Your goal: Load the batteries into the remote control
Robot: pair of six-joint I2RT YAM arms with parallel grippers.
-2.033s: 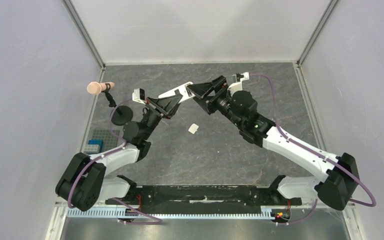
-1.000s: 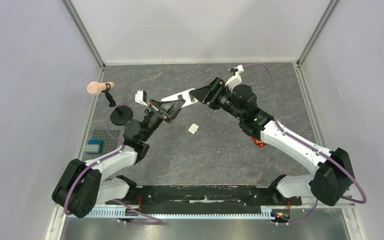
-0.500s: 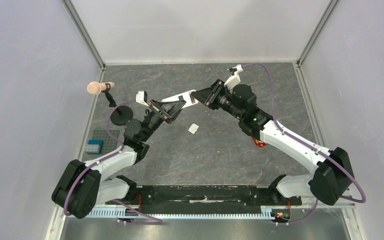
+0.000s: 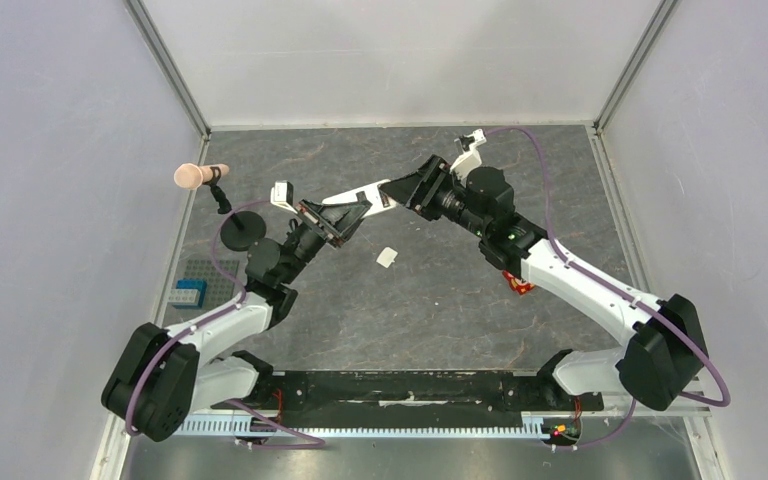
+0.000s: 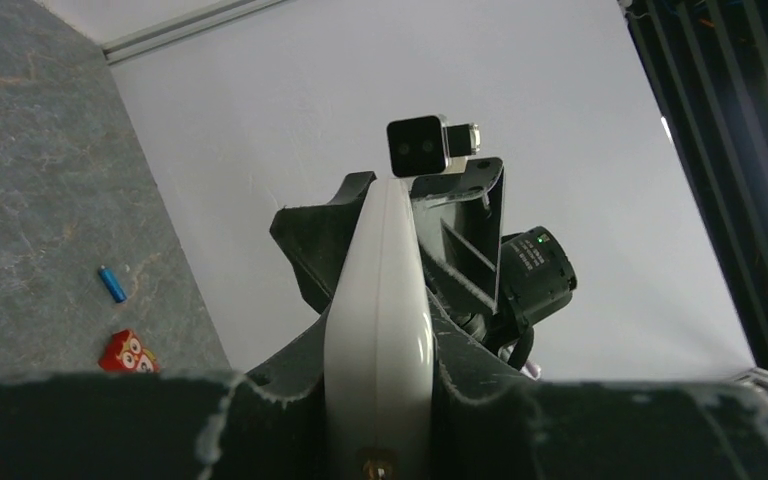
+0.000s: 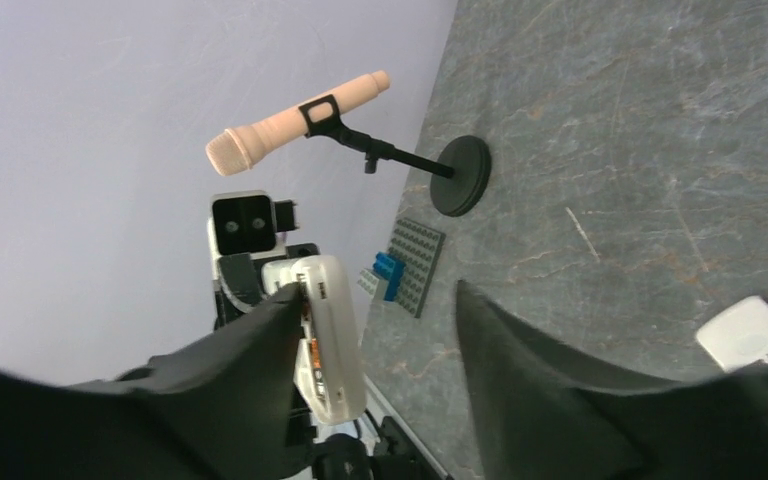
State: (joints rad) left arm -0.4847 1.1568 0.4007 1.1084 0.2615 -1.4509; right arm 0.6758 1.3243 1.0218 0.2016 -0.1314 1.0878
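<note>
Your left gripper (image 5: pixel 379 405): fingers clamped on the remote control (image 5: pixel 378 290), held in the air over the far middle of the surface (image 4: pixel 430 310). Your right gripper (image 6: pixel 378 295): fingers spread around its free end, one touching. Blue battery (image 5: pixel 112 284) lies on the surface near the orange owl square (image 5: pixel 126 352).

We find a robotics test cell. A black mounting rail (image 4: pixel 400 385) carries two cabled robot arms (image 4: pixel 580 285). Beyond the rail lies a grey marbled tabletop (image 4: pixel 440 310), boxed in by plain pale panels (image 4: pixel 400 60) set in aluminium posts (image 4: pixel 165 65). Beyond the rail's left end stand a prop microphone (image 4: pixel 198 176) and a studded baseplate (image 4: pixel 210 272).
</note>
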